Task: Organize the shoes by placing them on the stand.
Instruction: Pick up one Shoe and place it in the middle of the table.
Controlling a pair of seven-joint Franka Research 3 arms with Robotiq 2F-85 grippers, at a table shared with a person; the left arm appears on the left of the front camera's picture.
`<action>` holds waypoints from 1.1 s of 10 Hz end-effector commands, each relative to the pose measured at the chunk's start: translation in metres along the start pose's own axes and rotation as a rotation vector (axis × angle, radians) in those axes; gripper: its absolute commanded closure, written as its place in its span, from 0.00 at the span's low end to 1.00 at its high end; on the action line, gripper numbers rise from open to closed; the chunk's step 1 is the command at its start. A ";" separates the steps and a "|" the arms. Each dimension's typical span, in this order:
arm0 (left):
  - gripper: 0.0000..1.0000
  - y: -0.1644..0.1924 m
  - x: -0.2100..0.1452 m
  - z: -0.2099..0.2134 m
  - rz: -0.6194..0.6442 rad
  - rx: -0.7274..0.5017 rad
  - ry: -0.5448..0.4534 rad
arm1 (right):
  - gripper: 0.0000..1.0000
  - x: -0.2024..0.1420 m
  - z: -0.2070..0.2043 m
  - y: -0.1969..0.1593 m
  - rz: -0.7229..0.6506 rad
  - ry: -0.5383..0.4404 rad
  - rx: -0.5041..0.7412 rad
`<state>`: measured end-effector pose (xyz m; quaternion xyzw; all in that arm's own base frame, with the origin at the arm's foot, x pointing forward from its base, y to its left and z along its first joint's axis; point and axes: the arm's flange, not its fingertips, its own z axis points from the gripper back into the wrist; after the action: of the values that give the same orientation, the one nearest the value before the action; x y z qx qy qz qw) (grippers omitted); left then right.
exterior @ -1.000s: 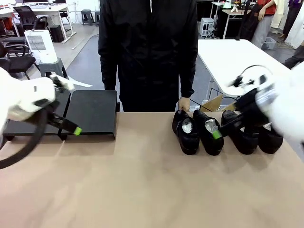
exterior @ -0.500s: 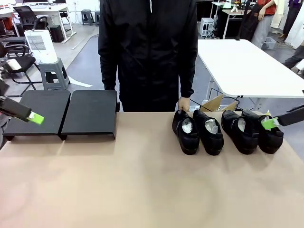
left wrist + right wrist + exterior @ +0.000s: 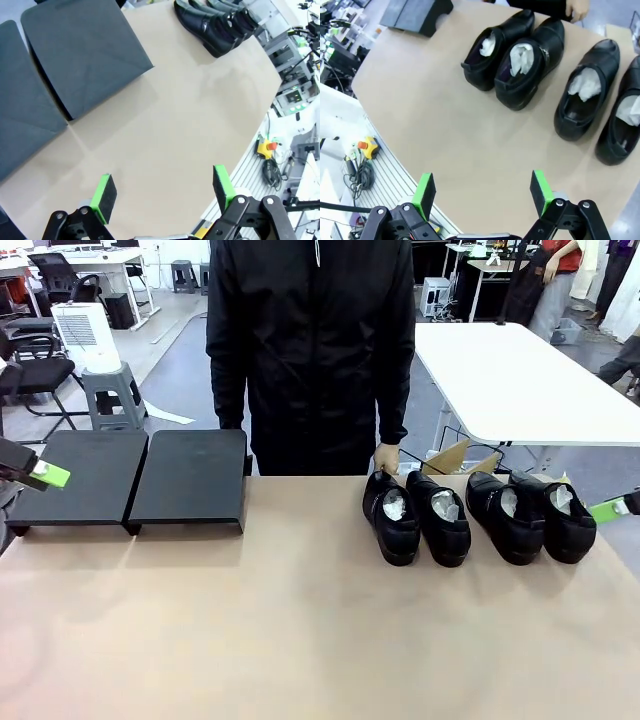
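Four glossy black shoes stand in a row at the table's far right, white paper inside: two touching and two more. The matte-black stand lies at the far left in two adjoining sections, with nothing on it. My left gripper is open above bare tabletop, and its green fingertip pokes in by the stand's left section. My right gripper is open, short of the shoes, with a green fingertip at the right edge.
A person in a black jacket stands at the far side, one hand resting just behind the leftmost shoe. The tan table is bare across the middle and front. A white table stands beyond on the right.
Both arms have drawn back outward: the left gripper slid left off the stand's front, the right gripper slid right past the shoes. The shoes and stand have not moved.
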<state>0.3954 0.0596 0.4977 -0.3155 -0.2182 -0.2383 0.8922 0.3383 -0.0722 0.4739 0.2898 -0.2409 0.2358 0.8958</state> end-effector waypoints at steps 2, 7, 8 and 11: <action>0.00 0.000 0.000 0.000 0.000 0.000 0.000 | 0.00 0.000 0.000 0.000 0.000 0.000 0.000; 0.00 0.000 0.000 0.000 0.000 0.000 0.000 | 0.00 0.000 0.000 0.000 0.000 0.000 0.000; 0.00 0.000 0.000 0.000 0.000 0.000 0.000 | 0.00 0.000 0.000 0.000 0.000 0.000 0.000; 0.00 0.000 0.000 0.000 0.000 0.000 0.000 | 0.00 0.000 0.000 0.000 0.000 0.000 0.000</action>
<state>0.3947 0.0578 0.4986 -0.3075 -0.2110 -0.2293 0.8991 0.3378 -0.0709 0.4770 0.2810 -0.2316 0.2257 0.9036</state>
